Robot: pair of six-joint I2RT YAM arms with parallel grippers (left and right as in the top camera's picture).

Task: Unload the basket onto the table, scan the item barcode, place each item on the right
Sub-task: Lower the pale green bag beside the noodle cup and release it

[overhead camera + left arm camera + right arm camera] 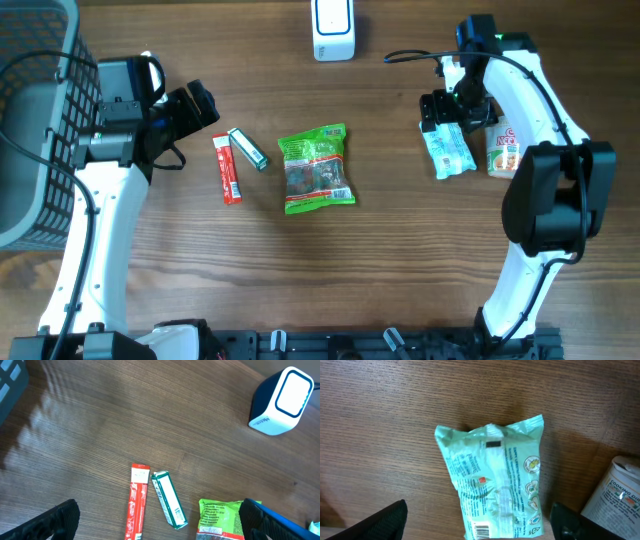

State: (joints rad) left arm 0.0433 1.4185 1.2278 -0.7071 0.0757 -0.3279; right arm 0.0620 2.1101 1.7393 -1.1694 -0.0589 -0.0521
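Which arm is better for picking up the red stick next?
Left. The left gripper is open right beside the red stick; the right gripper is far off, over the pale teal packet.

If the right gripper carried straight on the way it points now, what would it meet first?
Probably the pale green plastic snack packet lying flat on the wooden table, centred between the open fingers of the right gripper. The height above it is unclear.
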